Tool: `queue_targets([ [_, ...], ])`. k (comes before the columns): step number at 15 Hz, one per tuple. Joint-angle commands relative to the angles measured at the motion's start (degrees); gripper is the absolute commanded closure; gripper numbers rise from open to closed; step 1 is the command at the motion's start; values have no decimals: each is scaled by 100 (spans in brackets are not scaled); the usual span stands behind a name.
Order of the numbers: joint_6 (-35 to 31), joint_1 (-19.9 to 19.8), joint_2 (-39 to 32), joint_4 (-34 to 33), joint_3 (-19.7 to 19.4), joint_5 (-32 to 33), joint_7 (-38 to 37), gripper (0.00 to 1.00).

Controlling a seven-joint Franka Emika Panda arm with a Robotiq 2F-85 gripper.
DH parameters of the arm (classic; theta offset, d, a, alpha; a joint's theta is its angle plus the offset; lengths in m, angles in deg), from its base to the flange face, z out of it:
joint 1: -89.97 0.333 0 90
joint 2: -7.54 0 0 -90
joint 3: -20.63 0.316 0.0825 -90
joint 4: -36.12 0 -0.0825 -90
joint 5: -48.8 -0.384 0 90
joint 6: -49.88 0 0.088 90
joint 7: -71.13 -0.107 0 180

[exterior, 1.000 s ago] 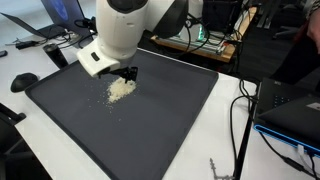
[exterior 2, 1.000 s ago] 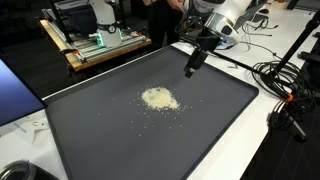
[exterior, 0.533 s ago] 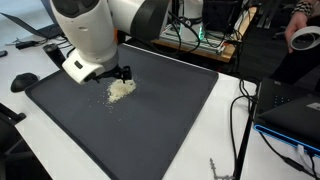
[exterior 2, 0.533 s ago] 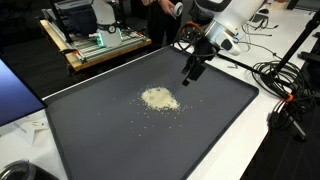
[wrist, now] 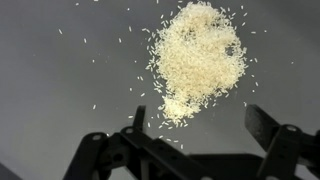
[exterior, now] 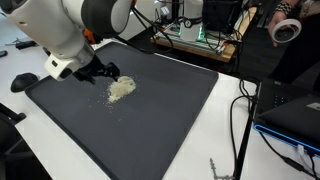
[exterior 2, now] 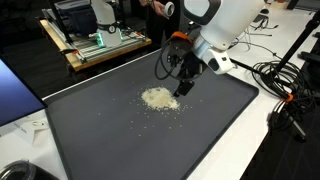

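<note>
A small heap of pale rice grains lies on a dark grey mat, with stray grains scattered round it. My gripper hangs just above the mat at the edge of the heap. Its jaws stand open with nothing between them. In the wrist view the heap fills the upper right, and the two dark fingertips frame its near edge from below.
The mat lies on a white table. A black mouse sits beside the mat. Cables and a laptop lie off its other side. A cart with electronics stands behind.
The arm has shifted a little sideways and come down slightly next to the rice heap. The jaws have stayed open.
</note>
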Motion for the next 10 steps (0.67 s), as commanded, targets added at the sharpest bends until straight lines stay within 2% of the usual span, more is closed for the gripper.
queue_targets([
  [1, 238, -321, -317, -543, 136, -367, 636, 0],
  [10, -13, -1177, -216, -354, 203, -1240, 1748, 0],
])
